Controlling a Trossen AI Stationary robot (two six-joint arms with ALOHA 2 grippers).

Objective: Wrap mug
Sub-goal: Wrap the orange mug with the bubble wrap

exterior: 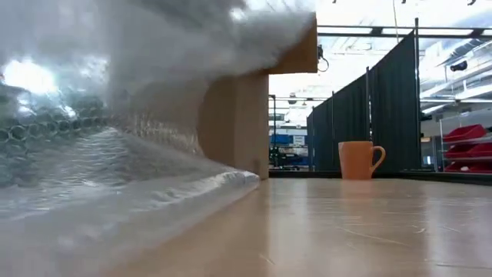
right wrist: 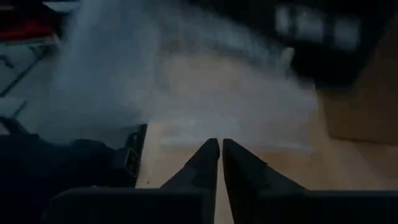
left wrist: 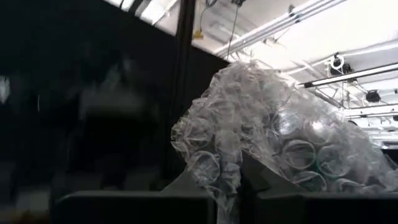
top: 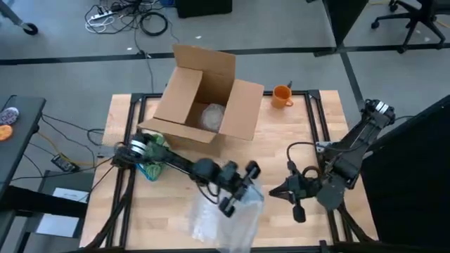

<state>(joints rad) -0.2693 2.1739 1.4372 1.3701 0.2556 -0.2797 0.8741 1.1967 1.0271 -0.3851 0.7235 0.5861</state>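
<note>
The wrapping has barely begun. The left gripper pinches an edge of the bubble wrap and lifts it at the table's near middle, while the orange mug stands bare and upright at the far edge, well apart from the sheet. The right gripper, fingers closed on nothing, waits just right of the wrap. Left to do: bring mug and sheet together, then fold the wrap round. The open cardboard box, already holding some wrap, stands left of the mug, and a green item lies by the left arm's base.
</note>
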